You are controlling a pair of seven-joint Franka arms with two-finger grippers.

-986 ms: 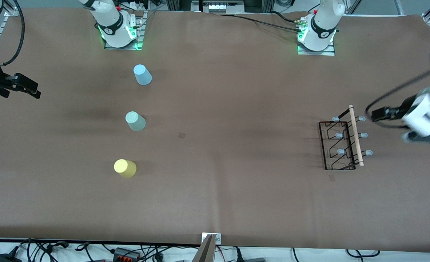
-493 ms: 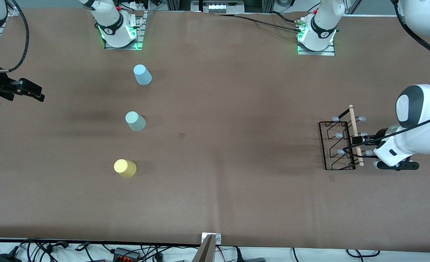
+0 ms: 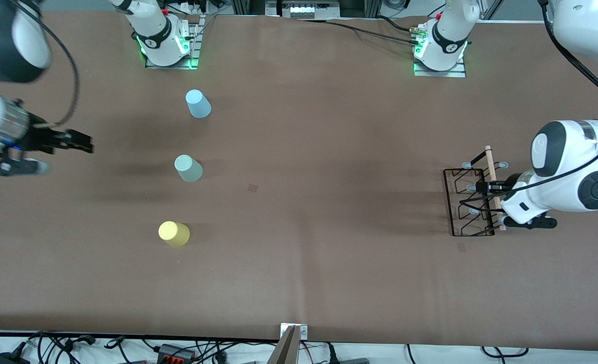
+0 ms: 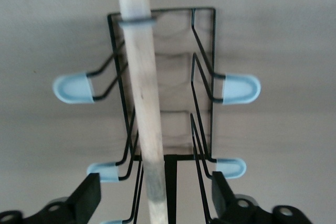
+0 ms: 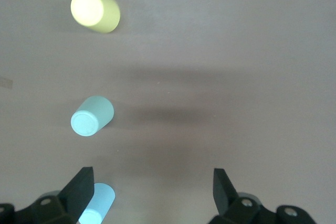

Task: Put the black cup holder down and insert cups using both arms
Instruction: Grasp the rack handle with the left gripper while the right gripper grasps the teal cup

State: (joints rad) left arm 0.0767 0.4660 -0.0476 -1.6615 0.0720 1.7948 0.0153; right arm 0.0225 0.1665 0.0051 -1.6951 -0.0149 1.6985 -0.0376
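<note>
The black cup holder (image 3: 473, 202) stands toward the left arm's end of the table, with its wooden rod handle (image 3: 492, 177) on top. My left gripper (image 3: 487, 188) is open over the rack. In the left wrist view its fingers (image 4: 86, 199) straddle the wooden rod (image 4: 143, 103) and the black wire (image 4: 170, 187) without touching them. The light blue cup (image 3: 198, 103), mint-green cup (image 3: 188, 168) and yellow cup (image 3: 173, 233) stand upside down in a row toward the right arm's end. My right gripper (image 3: 79, 146) is open and empty, hovering beside the cups.
The right wrist view shows the yellow cup (image 5: 94, 11), the mint-green cup (image 5: 92, 116) and the light blue cup (image 5: 97, 203) close to one finger of the right gripper (image 5: 152, 192). Bare brown table (image 3: 319, 202) lies between cups and rack.
My left gripper has come down from beside the rack to over its handle. My right gripper has moved in toward the row of cups. The cups and rack have not moved.
</note>
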